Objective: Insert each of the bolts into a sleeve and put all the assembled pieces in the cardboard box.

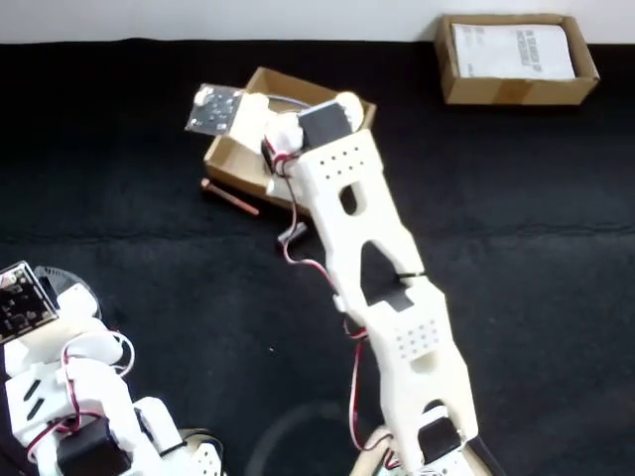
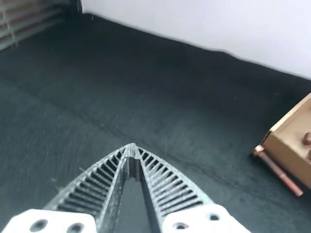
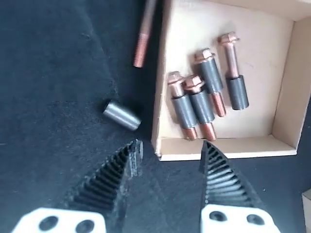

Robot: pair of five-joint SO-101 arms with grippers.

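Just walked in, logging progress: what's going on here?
The right gripper hangs open over the edge of the shallow cardboard box, which holds four copper bolts fitted in grey sleeves. One bare copper bolt and one loose grey metal sleeve lie on the black mat beside it. The left gripper is shut, away from them.

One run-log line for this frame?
cardboard box: four assembled pieces inside | loose sleeve, loose bolt: on mat beside box | right claw: open, above box edge | left claw: shut
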